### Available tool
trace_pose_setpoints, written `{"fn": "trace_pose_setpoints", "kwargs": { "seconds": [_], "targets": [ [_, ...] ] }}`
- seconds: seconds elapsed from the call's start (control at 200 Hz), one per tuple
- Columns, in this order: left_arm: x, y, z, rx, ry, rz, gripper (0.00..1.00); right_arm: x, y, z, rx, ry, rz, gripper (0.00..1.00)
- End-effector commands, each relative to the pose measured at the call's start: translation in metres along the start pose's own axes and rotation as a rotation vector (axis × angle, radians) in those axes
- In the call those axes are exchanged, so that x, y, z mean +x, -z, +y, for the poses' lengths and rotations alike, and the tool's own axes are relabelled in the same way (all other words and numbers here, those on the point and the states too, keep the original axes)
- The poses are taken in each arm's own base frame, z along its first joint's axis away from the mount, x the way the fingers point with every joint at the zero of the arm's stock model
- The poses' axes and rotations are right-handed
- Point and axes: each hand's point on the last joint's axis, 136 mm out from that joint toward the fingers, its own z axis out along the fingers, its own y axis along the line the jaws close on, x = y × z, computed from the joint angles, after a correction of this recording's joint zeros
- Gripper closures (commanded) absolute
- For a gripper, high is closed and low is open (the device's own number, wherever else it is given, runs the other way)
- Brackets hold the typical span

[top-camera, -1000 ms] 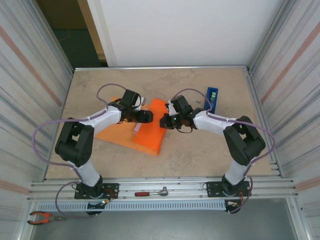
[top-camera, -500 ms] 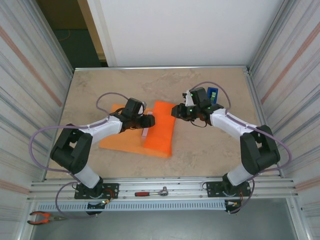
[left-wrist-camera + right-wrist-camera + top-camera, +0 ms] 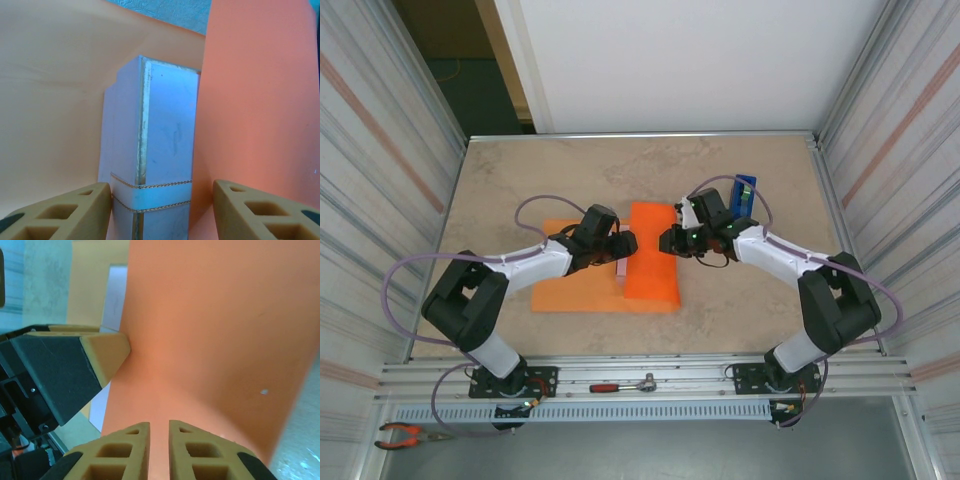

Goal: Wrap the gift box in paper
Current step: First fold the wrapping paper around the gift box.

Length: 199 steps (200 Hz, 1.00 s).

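Centre of the overhead view: the orange paper [image 3: 570, 288] lies flat, spreading left. Its right part is folded up over the gift box [image 3: 621, 270], and that fold's long axis runs top to bottom. A pale strip of box shows along the fold's left edge. The left gripper [image 3: 623, 243] is about half open, with the box's corner between its fingers [image 3: 65, 210]. The right gripper [image 3: 667, 240] sits over the fold, fingers almost together. The blue tape dispenser [image 3: 744, 196] stands at upper right.

Beige, mottled stone-look tabletop [image 3: 520, 180] bearing a large bright orange paper sheet [image 3: 570, 295], partly folded, and an upright blue tape dispenser [image 3: 744, 192].
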Motion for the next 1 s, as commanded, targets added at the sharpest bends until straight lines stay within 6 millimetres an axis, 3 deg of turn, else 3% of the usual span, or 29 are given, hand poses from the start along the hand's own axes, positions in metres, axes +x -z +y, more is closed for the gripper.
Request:
{"fn": "trace_pose_setpoints", "kwargs": {
  "seconds": [0.0, 0.12, 0.311, 0.536, 0.747, 0.992],
  "targets": [
    [0.023, -0.002, 0.027, -0.081, 0.012, 0.085, 0.45, -0.001, -0.008, 0.001, 0.026, 0.035, 0.016, 0.87],
    [0.014, 0.001, 0.023, -0.053, 0.002, 0.091, 0.43, 0.006, -0.019, -0.001, 0.039, 0.052, 0.043, 0.92],
    [-0.014, 0.012, 0.021, -0.017, -0.006, 0.071, 0.32, 0.016, -0.031, -0.004, 0.045, 0.074, 0.090, 0.97],
    [-0.041, 0.012, 0.016, -0.021, -0.025, 0.081, 0.23, 0.022, -0.034, -0.005, 0.053, 0.109, 0.112, 1.00],
    [-0.042, -0.002, 0.005, -0.001, -0.044, 0.121, 0.21, 0.028, -0.037, -0.008, 0.060, 0.132, 0.131, 1.00],
    [-0.027, -0.014, 0.007, -0.060, -0.071, 0.159, 0.20, 0.030, -0.037, -0.009, 0.063, 0.138, 0.137, 1.00]
  ]
}}
